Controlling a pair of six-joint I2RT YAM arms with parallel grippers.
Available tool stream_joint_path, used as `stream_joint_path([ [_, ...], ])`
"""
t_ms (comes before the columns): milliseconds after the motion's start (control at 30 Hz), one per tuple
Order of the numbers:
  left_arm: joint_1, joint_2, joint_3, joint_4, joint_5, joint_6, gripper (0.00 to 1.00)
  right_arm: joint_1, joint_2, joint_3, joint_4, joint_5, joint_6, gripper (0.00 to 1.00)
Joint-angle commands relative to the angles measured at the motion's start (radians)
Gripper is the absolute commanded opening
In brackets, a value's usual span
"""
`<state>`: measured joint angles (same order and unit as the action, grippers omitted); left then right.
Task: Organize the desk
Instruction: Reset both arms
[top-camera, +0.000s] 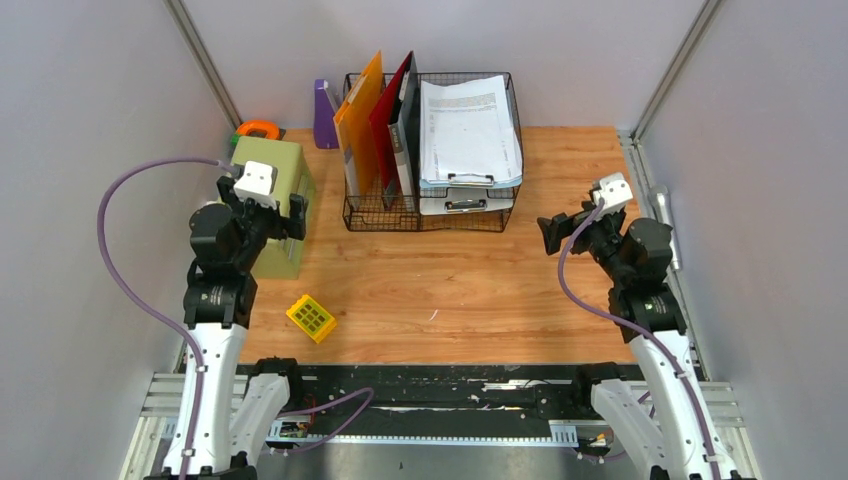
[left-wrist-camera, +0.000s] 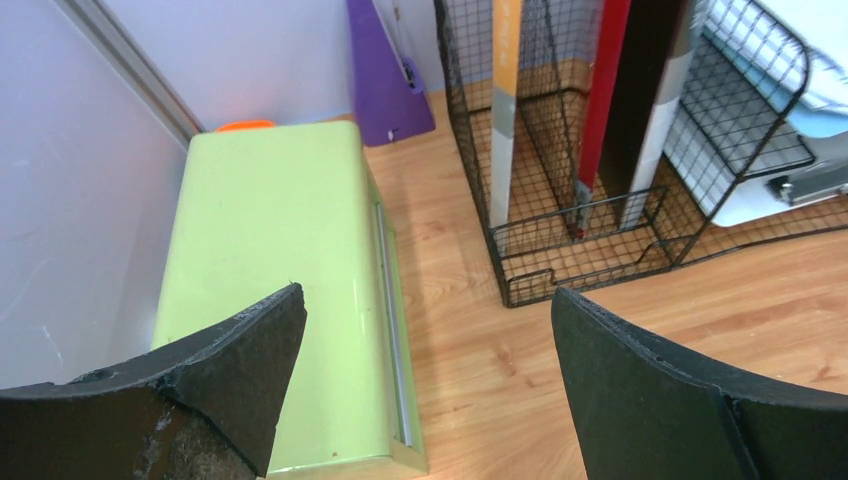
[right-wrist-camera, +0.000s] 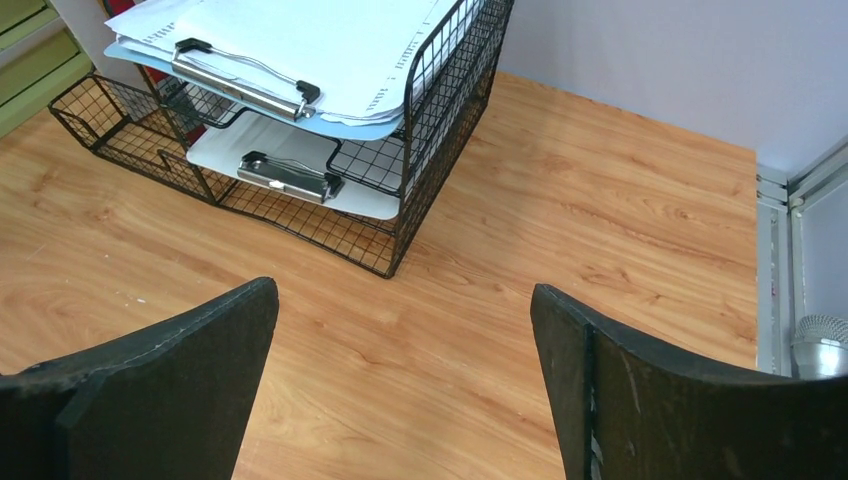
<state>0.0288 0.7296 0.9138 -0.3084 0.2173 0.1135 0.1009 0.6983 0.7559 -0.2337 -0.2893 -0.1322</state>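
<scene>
**Top view**
- Desk (top-camera: 470, 290): wood-grain top, filling the space between the grey walls, arm bases at its near edge.
- Green box (top-camera: 290, 165): along the left edge, toward the far-left corner.
- Orange item (top-camera: 258, 128): behind the box in the far-left corner, mostly hidden.
- Purple stand (top-camera: 325, 115): at the far edge, just left of the organiser.
- Wire organiser (top-camera: 380, 222): black mesh, at the middle of the far edge. Upright slots on its left hold an orange folder (top-camera: 360, 120) and a red folder (top-camera: 392, 115). Trays on its right hold an upper clipboard (top-camera: 468, 130) with printed sheets and a lower clipboard (top-camera: 465, 203).
- Yellow block (top-camera: 311, 317): small, gridded, lying on bare wood near the near-left corner.
- Left gripper (top-camera: 265, 205): raised over the near end of the green box.
- Right gripper (top-camera: 570, 228): raised near the right edge.

**Left wrist view**
- Left gripper: jaws spread wide, nothing between them. One finger hangs above the green box, the other above bare wood. The organiser's upright slots lie beyond.

**Right wrist view**
- Right gripper: jaws spread wide and empty, over bare desk. The organiser's tray corner with both clipboards lies at far left.
</scene>
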Motion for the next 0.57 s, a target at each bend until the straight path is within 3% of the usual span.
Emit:
stream_joint_path([
  [0, 0.007, -0.012, -0.034, 0.055, -0.059, 0.03, 1.0, -0.006, -0.029, -0.016, 0.074, 0.045, -0.041, 1.0],
  [533, 0.009, -0.001, -0.093, 0.107, -0.083, 0.034, 1.0, -0.011, -0.044, -0.064, 0.142, 0.09, -0.061, 1.0],
])
